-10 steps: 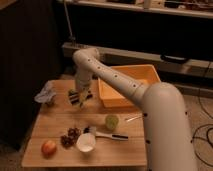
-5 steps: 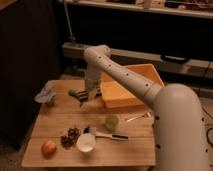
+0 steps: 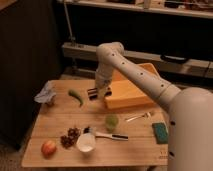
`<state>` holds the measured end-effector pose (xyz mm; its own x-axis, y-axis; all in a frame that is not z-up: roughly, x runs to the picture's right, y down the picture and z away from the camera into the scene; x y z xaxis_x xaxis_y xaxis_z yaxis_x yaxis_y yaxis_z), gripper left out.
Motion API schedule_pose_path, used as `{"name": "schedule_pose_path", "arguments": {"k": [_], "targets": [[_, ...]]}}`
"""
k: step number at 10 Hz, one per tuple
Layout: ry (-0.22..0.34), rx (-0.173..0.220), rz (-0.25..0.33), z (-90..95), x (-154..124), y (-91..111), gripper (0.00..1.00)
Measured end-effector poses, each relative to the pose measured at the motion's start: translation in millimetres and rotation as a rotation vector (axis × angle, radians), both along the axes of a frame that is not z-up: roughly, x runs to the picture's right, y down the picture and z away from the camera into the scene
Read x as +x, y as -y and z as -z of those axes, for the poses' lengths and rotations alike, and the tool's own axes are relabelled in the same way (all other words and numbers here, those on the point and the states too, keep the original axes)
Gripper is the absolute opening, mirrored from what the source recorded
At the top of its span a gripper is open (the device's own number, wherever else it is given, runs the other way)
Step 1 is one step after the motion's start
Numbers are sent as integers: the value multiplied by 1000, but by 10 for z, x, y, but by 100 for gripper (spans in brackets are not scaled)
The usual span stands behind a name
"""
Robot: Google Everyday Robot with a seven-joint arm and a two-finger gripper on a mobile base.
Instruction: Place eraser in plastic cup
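The eraser (image 3: 93, 92), a small striped dark-and-light block, sits in my gripper (image 3: 100, 93), which is shut on it just above the table's back edge, beside the orange tub's left corner. The plastic cup (image 3: 111, 121), small and translucent light green, stands upright on the wooden table (image 3: 60, 117), below and a little right of the gripper and apart from it. My white arm reaches in from the right, over the tub.
The big orange tub (image 3: 131, 91) fills the back right. A green pepper (image 3: 76, 97) and a crumpled grey bag (image 3: 46, 94) lie to the left. In front are a white bowl (image 3: 86, 142), a black-handled utensil (image 3: 109, 135), grapes (image 3: 70, 137), an apple (image 3: 48, 148), a fork (image 3: 140, 117) and a green sponge (image 3: 160, 132).
My gripper has carried the eraser to the right along the back of the table, toward the tub's corner. Everything else has stayed in place.
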<state>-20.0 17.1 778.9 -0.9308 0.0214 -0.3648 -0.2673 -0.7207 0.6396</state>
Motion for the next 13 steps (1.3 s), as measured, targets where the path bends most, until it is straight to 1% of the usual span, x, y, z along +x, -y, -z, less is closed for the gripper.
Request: {"name": "schedule_pose_path", "arguments": {"k": [3, 5, 6, 8, 9, 13], "targets": [[-21, 9, -30, 157, 299, 47, 0], [-28, 4, -49, 260, 452, 8, 0], [-33, -4, -64, 346, 554, -55, 0], [-33, -10, -74, 475, 641, -161, 0], [-35, -6, -74, 567, 687, -213, 0], [-33, -6, -71, 588, 676, -235, 0]]}}
